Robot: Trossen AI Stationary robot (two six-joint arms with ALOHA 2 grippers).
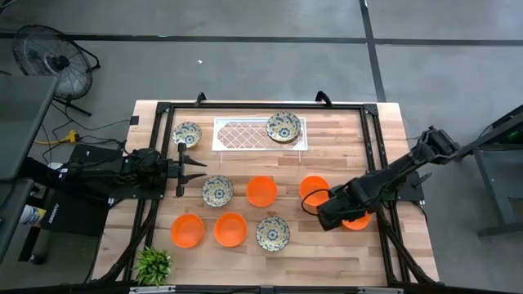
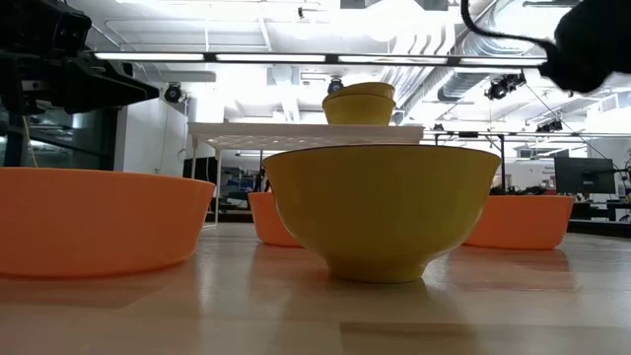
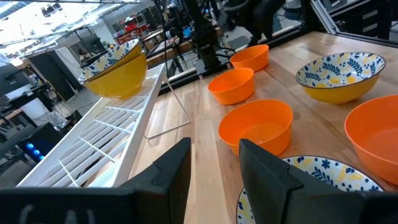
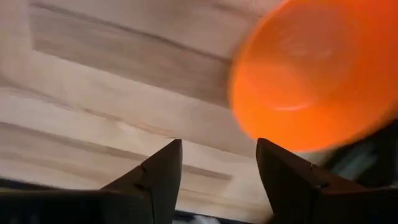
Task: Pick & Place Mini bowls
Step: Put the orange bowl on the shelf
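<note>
Two mini bowls (image 1: 283, 126) already sit stacked on the white tray (image 1: 245, 135), far from my right end effector (image 1: 320, 219). My right end effector has its fingers spread and holds nothing, with one orange bowl (image 4: 317, 74) just in front of it on the table (image 1: 343, 245). My left end effector (image 1: 198, 171) waits half open by a flowery bowl (image 1: 217, 190), and most bowls are still left to move.

No readable text

I can make out no lettering, label, brand or number on anything around my grippers.
</note>
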